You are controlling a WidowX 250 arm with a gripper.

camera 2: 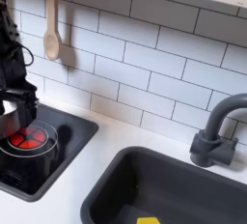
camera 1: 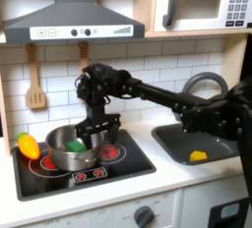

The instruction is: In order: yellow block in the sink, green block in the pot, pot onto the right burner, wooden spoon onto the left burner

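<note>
My first exterior view faces the toy kitchen head-on from a little way back, taking in the wall [camera 1: 148, 60], the stove and the sink [camera 1: 197, 143] on the first exterior view's right. My second exterior view sits much nearer, angled down across the counter [camera 2: 92, 175]. Both exterior views share the sink [camera 2: 164, 194], the tiles and the wooden spoon [camera 2: 51, 25].
</note>
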